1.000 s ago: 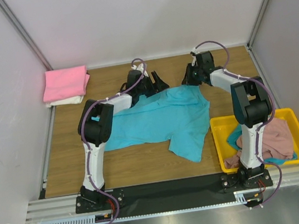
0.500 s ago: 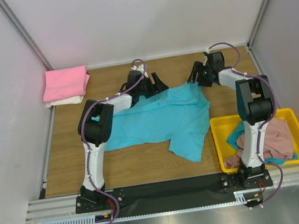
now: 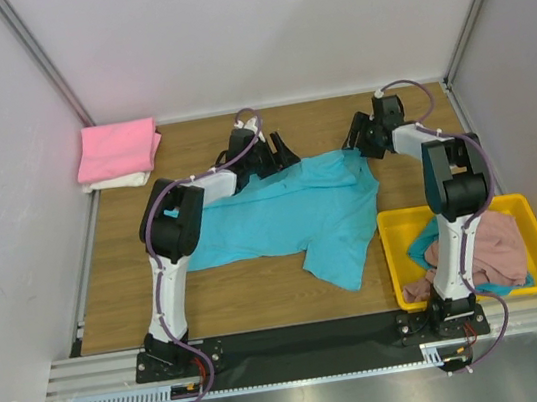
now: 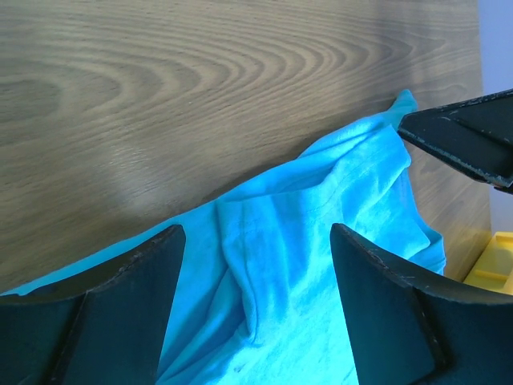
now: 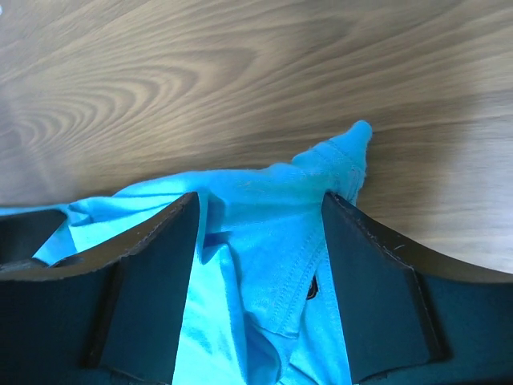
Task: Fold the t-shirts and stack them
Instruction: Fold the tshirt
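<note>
Left gripper point(image 4: 256, 233): fingers set wide, nothing held, poised over the far hem of the shirt point(image 3: 281, 219) with a raised fold of cloth between them. Right gripper point(image 5: 260, 200): likewise spread and empty, straddling the shirt's far right corner, where a stitched edge runs to a small point lying on the bare wood. You have the two grippers near each other along the same far edge. Shirt: teal, lying opened out but creased on the table point(image 3: 211, 290), mid-field, one sleeve or flap trailing toward you; its right side lies just beside the bin point(image 3: 391, 253). Handling, as a judgement: light, limp, no stiffness of its own; it will sag and drag wherever you do not hold it, and a shallow pinch may slip off. Take it at the stitched hem or seam, where the cloth is doubled, one corner per gripper, well apart so the edge stays taut. Bin: yellow, holding more clothes point(image 3: 497, 243), unfolded. Stack point(image 3: 119, 147): pink over white, folded, at the far left corner, well apart from the shirt.
</note>
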{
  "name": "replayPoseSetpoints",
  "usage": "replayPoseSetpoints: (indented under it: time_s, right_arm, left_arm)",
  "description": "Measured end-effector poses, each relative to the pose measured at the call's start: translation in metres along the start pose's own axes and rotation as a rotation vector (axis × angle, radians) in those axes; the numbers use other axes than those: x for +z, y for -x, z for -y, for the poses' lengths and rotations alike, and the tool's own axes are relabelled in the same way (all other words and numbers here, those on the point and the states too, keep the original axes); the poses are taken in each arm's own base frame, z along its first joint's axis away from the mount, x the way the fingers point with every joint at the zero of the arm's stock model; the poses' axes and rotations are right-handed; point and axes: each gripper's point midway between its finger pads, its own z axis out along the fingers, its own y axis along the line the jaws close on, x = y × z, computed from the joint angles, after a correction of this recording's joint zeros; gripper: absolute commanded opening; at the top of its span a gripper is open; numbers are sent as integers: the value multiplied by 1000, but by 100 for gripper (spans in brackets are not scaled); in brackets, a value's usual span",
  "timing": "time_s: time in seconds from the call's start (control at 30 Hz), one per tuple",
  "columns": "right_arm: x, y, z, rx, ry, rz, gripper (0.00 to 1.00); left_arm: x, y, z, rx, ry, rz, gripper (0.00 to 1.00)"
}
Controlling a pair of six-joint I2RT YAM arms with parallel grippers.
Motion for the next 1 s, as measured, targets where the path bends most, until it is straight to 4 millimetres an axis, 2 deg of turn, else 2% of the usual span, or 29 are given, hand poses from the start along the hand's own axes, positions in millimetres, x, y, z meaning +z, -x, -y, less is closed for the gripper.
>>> replayPoseSetpoints:
  time_s: [0.17,0.33,0.5,0.67,0.8,0.9,1.0]
  right_arm:
    - [-1,5,9,15,-20,11,68]
    - [-3,4,6,15,5,1,68]
    - [-13,10,-16,-14,105,0,69]
    - [-24,17,-55,-91,222,19,68]
    - [-25,14,-79,-145,265,17,68]
    - [-24,8,-84,-168,261,10,67]
    - [-22,6,-77,-174,213,9,66]
  left_arm:
    - [0,1,-2,-1,5,4,80]
    - [0,1,-1,1,4,3,80]
    - [-1,2,-1,20,0,2,80]
    - [-5,4,0,45,1,0,80]
    - [-12,12,6,72,-3,11,81]
    - [-18,20,14,94,-15,28,81]
    - [-23,27,20,115,-22,43,82]
